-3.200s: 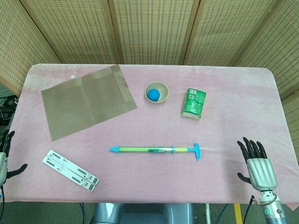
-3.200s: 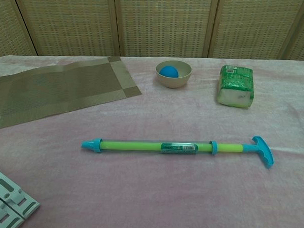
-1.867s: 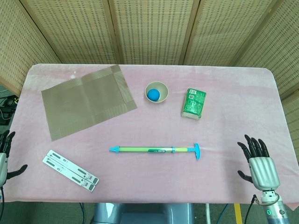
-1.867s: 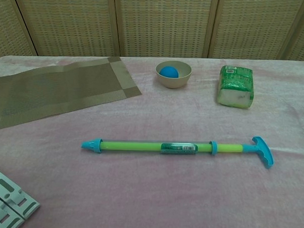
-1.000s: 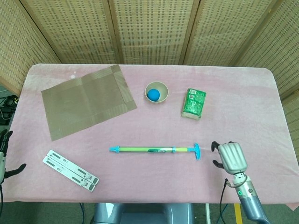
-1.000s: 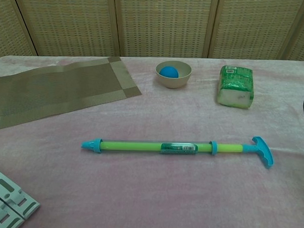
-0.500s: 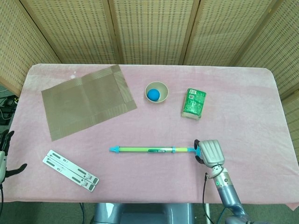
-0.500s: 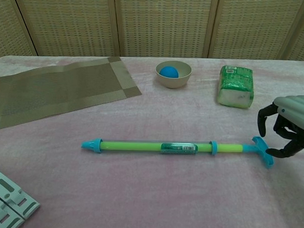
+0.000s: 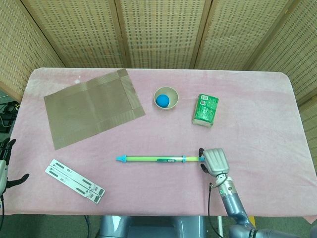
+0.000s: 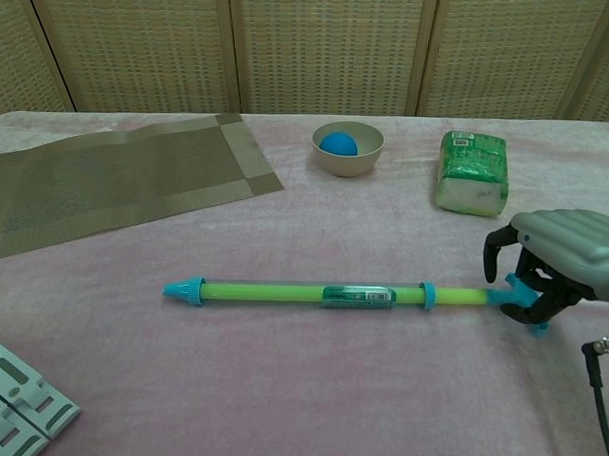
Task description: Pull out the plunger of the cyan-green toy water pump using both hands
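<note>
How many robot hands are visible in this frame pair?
2. The right hand is at the water pump handle end, fingers curled around it; the left hand sits at the table's left edge, partly cropped.

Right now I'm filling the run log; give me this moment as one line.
right hand: fingers curled over pump handle | left hand: off table's left edge, holding nothing | pump: flat on table

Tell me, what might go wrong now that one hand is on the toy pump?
The right hand curls around the pump's T-handle, but the left hand sits at the table edge, far from the pump. If the right hand pulls now, the whole pump would probably slide instead of the plunger coming out. The grip also looks loose, so the fingers may slip off.
</note>
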Available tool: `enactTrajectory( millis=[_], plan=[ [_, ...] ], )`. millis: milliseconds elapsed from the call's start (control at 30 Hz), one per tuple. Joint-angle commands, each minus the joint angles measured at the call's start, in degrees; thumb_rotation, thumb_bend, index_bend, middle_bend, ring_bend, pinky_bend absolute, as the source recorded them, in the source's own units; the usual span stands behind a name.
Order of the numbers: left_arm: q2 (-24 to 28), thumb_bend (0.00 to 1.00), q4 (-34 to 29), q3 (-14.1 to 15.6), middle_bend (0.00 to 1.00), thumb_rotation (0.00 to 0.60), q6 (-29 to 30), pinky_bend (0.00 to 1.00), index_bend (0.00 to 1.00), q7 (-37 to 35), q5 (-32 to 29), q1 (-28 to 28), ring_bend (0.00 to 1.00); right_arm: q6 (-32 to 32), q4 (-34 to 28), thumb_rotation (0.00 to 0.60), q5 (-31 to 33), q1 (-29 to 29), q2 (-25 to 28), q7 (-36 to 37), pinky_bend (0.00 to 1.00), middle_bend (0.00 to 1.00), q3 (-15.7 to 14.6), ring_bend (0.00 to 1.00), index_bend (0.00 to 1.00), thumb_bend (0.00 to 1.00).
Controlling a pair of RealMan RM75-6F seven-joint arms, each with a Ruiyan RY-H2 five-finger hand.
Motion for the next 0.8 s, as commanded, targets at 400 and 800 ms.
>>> enactTrajectory(
  millis=[400,800],
  plan=[
    [-0.2,0.0,0.3,0.0,0.0,0.6,-0.8,0.0,0.0,0.1,-0.6,-0.3,0.0,-0.8,4.4,0.6,3.8,1.9,-2.5,-0.7,0.72,1.0,0.2,1.0,0.49,0.49],
    [-0.3,0.0,0.5,-0.1,0.0,0.6,-0.9,0.0,0.0,0.2,-1.0,-0.4,0.0,-1.4,7.0,0.6,6.4,2.5,-3.6,-0.5,0.72,1.0,-0.4,1.0,0.55,0.52]
  ],
)
